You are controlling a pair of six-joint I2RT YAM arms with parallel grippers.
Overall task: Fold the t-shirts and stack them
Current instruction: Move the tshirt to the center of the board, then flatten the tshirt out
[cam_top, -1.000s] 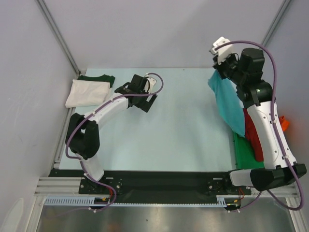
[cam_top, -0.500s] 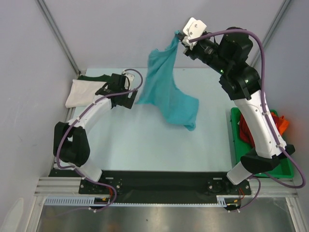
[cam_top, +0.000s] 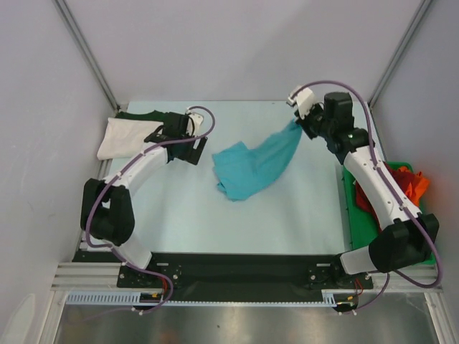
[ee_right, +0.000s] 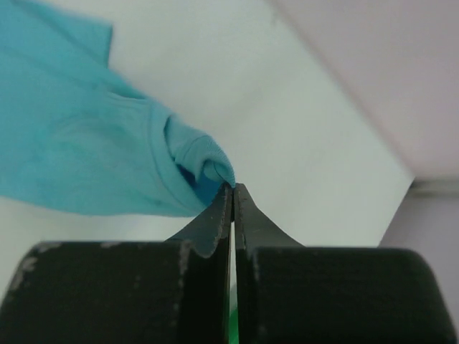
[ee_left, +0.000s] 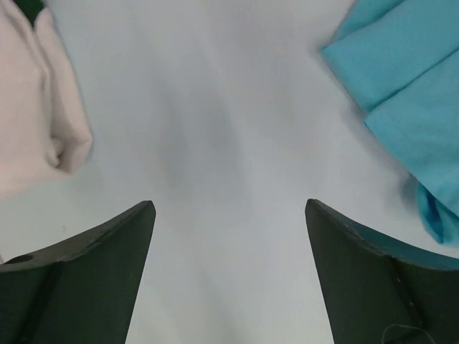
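The turquoise t-shirt [cam_top: 254,166] lies crumpled on the middle of the table, one end lifted toward the back right. My right gripper [cam_top: 300,126] is shut on that end; in the right wrist view the cloth [ee_right: 100,154] is pinched at the fingertips [ee_right: 233,188]. My left gripper [cam_top: 188,148] is open and empty over bare table, left of the turquoise shirt [ee_left: 401,86]. The folded white t-shirt [cam_top: 129,136] lies on the dark green t-shirt [cam_top: 147,115] at the back left; the white one shows in the left wrist view [ee_left: 36,115]. The red t-shirt [cam_top: 369,197] and orange t-shirt [cam_top: 414,183] lie at the right.
A flat green tray [cam_top: 358,226] sits at the table's right edge under the red and orange shirts. Grey walls and metal posts enclose the table at the back and sides. The black rail with the arm bases runs along the near edge.
My right gripper has swung the turquoise shirt from high at the right, across toward the middle, then lowered it onto the table. My left gripper moved left toward the white shirt.
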